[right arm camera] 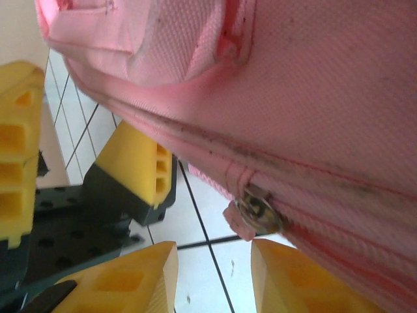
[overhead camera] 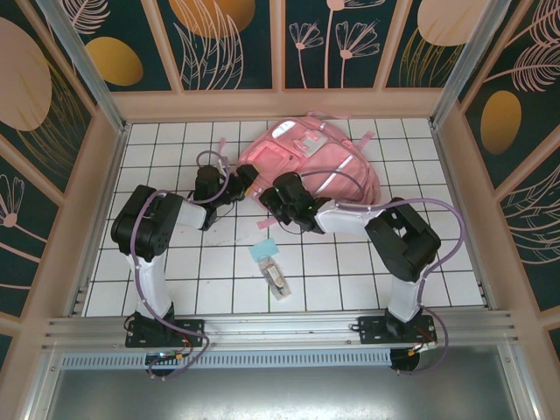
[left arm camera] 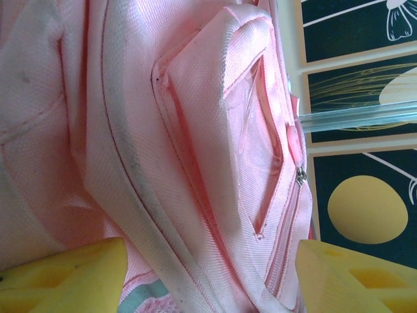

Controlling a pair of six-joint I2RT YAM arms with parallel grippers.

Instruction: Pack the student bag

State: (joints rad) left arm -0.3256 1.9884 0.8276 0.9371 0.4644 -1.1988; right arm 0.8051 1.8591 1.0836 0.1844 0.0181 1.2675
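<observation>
The student bag (overhead camera: 308, 160), a big pink backpack, lies at the back middle of the tiled table. My left gripper (overhead camera: 244, 182) is at its near-left edge; in the left wrist view the gripper (left arm camera: 208, 290) is open, wide apart, with the bag's pink fabric (left arm camera: 195, 150) and a small zipper pull (left arm camera: 300, 176) close ahead. My right gripper (overhead camera: 275, 196) sits just beside it at the bag's near edge. Its yellow fingers (right arm camera: 130, 280) stand open, and a metal zipper slider with a pink tab (right arm camera: 255, 210) hangs just above the gap, not held.
A light blue flat item (overhead camera: 264, 251) and a clear packaged object (overhead camera: 278, 281) lie on the tiles in front of the bag. A pink strip (overhead camera: 265, 226) lies near my right gripper. The left gripper's yellow fingers (right arm camera: 138, 169) show in the right wrist view. Wooden walls enclose the table.
</observation>
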